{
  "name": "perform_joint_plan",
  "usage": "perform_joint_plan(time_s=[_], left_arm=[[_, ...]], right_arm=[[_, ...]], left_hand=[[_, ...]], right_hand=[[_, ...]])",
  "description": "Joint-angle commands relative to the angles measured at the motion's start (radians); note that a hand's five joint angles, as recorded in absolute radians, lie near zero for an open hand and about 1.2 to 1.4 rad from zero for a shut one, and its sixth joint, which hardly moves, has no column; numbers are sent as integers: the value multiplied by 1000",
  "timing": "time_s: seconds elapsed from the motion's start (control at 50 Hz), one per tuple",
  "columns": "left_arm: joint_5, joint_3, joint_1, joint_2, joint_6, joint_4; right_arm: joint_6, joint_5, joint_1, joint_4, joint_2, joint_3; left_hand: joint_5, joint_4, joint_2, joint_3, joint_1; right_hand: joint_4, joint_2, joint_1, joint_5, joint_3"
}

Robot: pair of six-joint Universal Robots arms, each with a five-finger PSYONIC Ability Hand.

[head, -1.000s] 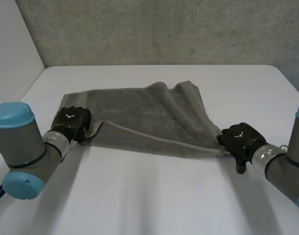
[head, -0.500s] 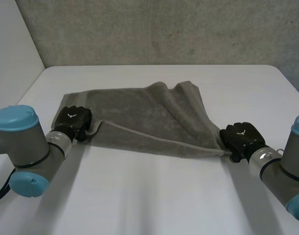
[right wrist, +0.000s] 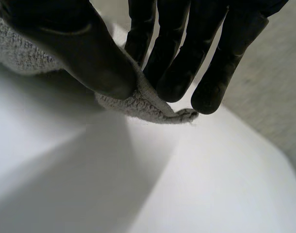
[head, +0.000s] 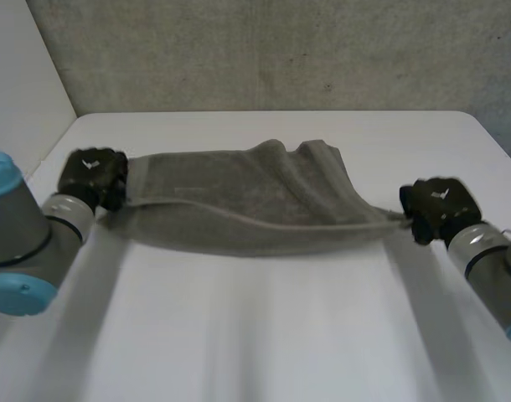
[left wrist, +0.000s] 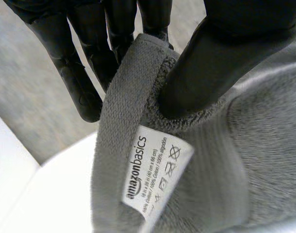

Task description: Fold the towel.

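Pinches grey towel [head: 239, 197] corners with left robot hand [head: 92, 172] and right robot hand [head: 436, 208], over white surface [head: 255, 335], grey wall [head: 281, 50] behind.

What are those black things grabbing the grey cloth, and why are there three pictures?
They are a robot's two hands. One picture looks down from a camera on the robot's head. In it, the left hand and the right hand each hold one end of a grey towel over a white table. The other two pictures come from small cameras on the wrists, each looking along its own hand. In the left wrist picture, the thumb and fingers pinch a towel corner with a white label that reads amazonbasics. In the right wrist picture, that hand's thumb and fingers pinch another corner.
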State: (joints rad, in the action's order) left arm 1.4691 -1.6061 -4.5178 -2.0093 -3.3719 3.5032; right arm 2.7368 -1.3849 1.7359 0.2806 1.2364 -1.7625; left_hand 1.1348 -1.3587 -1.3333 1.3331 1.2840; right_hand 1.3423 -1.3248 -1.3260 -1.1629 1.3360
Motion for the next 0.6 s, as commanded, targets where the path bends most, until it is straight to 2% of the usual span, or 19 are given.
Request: perform_joint_plan(time_s=[0.02,0.12,0.16,0.24,0.32,0.34,0.42,0.44,0.5,0.54,0.56,0.6], left_arm=[[-55,-8,-37,208,19,-15],[-131,12,-61,314,86,-58],[-151,27,-70,348,109,-84],[-200,118,-116,400,163,-183],[-233,195,-147,400,200,-243],[-245,239,-158,388,216,-260],[-260,324,-182,351,256,-276],[-265,363,-193,302,276,-279],[-274,452,-196,203,316,-283],[-277,504,-190,149,334,-288],[-277,505,-190,149,335,-288],[-277,583,-184,45,350,-283]], right_arm=[[3,4,-18,-75,160,60],[-9,12,-42,-242,265,193],[-11,17,-49,-369,300,327],[-15,20,-45,-491,310,488],[-70,26,-39,-631,285,703],[-71,26,-39,-632,285,704],[-185,1,-26,-708,157,877],[-215,-8,-9,-725,97,938],[-244,-28,14,-735,48,992],[-282,-103,74,-739,-52,1081],[-282,-103,74,-739,-52,1081],[-314,-161,123,-726,-154,1156]], left_hand=[[87,-38,-63,63,112],[87,-38,-63,63,112],[87,-38,-63,63,112],[87,-38,-63,63,112],[87,-38,-63,63,112],[87,-38,-63,63,112],[87,-38,-63,63,112],[87,-38,-63,63,112],[87,-38,-63,63,112],[87,-38,-63,63,112],[87,-38,-63,63,112],[87,-38,-63,63,112]], right_hand=[[54,-71,-70,-59,60],[54,-71,-70,-59,60],[54,-71,-70,-59,60],[54,-71,-70,-59,60],[54,-71,-70,-59,60],[54,-71,-70,-59,60],[54,-71,-70,-59,60],[54,-71,-70,-59,60],[54,-71,-70,-59,60],[54,-71,-70,-59,60],[54,-71,-70,-59,60],[54,-71,-70,-59,60]])
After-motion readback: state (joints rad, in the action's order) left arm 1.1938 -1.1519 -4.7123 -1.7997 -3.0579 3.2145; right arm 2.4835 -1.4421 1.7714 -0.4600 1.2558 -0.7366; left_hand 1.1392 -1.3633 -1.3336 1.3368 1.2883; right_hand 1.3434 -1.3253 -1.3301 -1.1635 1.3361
